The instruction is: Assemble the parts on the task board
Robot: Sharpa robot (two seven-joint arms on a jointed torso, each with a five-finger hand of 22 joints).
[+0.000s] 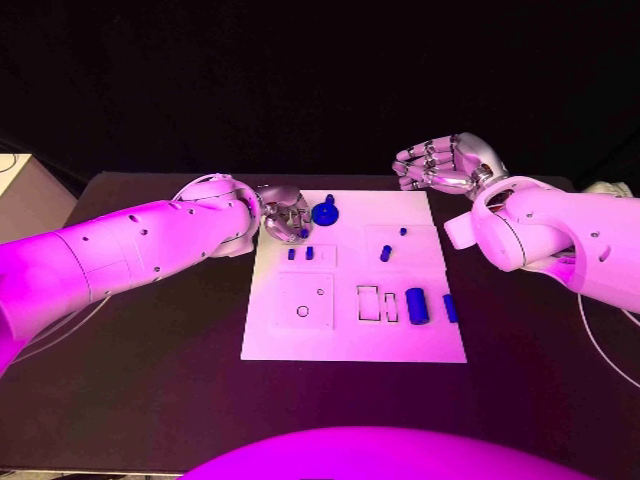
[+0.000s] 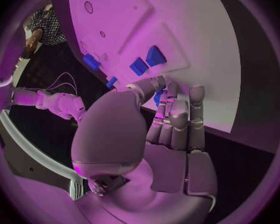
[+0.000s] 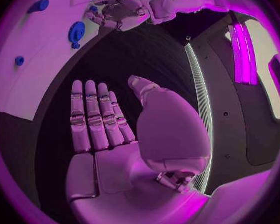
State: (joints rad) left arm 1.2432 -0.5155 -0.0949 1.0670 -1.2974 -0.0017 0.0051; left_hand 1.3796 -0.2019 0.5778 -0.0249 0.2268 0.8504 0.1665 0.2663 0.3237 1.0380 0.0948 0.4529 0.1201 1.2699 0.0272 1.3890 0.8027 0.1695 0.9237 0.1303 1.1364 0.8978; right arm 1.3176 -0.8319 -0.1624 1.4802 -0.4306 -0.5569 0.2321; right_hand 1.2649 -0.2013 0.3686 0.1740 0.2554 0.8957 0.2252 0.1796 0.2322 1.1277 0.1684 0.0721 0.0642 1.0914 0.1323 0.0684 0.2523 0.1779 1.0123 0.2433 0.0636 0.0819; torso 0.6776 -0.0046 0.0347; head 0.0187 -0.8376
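Left arm (image 1: 111, 255) slants in across the black table (image 1: 147, 390), and its left hand (image 1: 281, 214) sits over the far left corner of the task board (image 1: 352, 340). Its fingers (image 2: 177, 119) are curled together with the tips down at the board's edge beside the parts; whether they pinch a piece I cannot tell. Just beside that hand stands a round blue disc part (image 1: 326, 212). Counted across the board from there: two small blue pegs (image 1: 300, 254) side by side in a recess, one small peg (image 1: 385, 253) near the middle, one tiny peg (image 1: 402, 232) just beyond it, one larger blue cylinder (image 1: 417, 306) lying toward the near right, and one slimmer blue piece (image 1: 450, 308) just beside it. With a small blue piece at the left hand's fingertips, that makes eight blue parts in the head view. Right hand (image 1: 447, 163) hangs off the board past its far right corner, lifted, fingers (image 3: 93, 117) straight and apart from the thumb, holding nothing.
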